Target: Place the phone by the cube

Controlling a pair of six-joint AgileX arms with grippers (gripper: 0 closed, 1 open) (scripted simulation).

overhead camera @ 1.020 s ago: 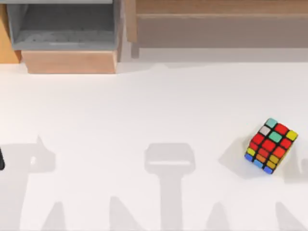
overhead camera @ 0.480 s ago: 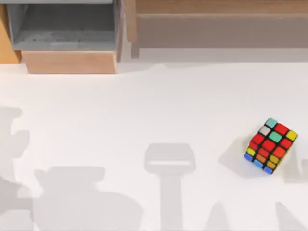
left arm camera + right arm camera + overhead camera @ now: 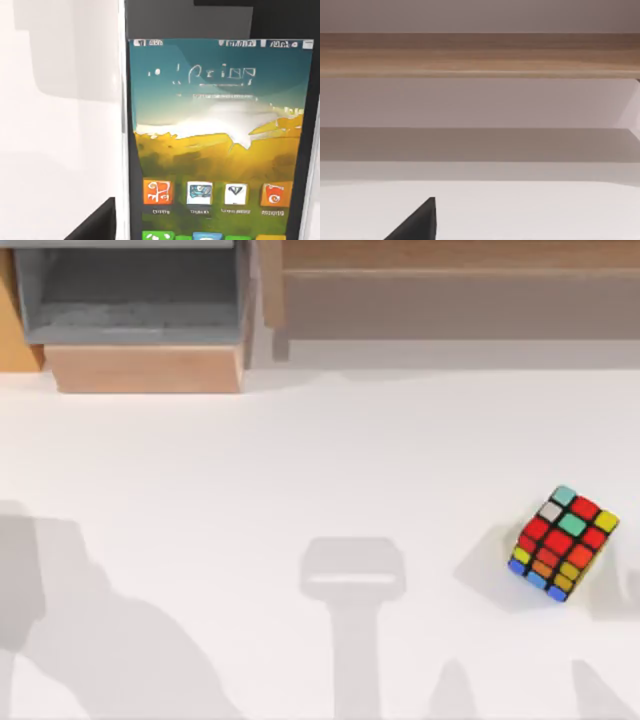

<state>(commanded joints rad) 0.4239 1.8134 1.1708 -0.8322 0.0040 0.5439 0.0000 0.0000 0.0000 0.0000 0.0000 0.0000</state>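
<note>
Bench (image 3: 300, 460): white, with a wooden shelf unit along the 12 o'clock edge. That unit has a grey open box (image 3: 130, 295) at 11 o'clock and a long wooden rail (image 3: 450, 255) toward 1 o'clock. The right wrist view faces the same rail.

Phone (image 3: 215, 140): seen close up in the left wrist view, screen lit, app icons legible, white edge along one side. It sits so near the camera that I judge the left arm has it, but no fingertip contact is visible, so I cannot tell whether the left claw is clamped on it. In the top view a big arm shadow lies at 8 o'clock on the bench, which fits the left arm hanging off that side.

Cube (image 3: 563, 543): at 4 o'clock on the bench, near the right edge, rotated so a corner points toward 6 o'clock. Red-heavy top face, blue and yellow stickers on the lower side. Free bench lies on its 9 o'clock side, the obvious drop zone.

Right claw: one dark finger tip (image 3: 417, 222) shows in its wrist view, aimed at the shelf; spread cannot be told. It looks parked.

Status, as a judgement: phone not yet beside the cube and well apart from it. The carry runs from 8 toward 4 o'clock and should stop short so the cube isn't nudged.
</note>
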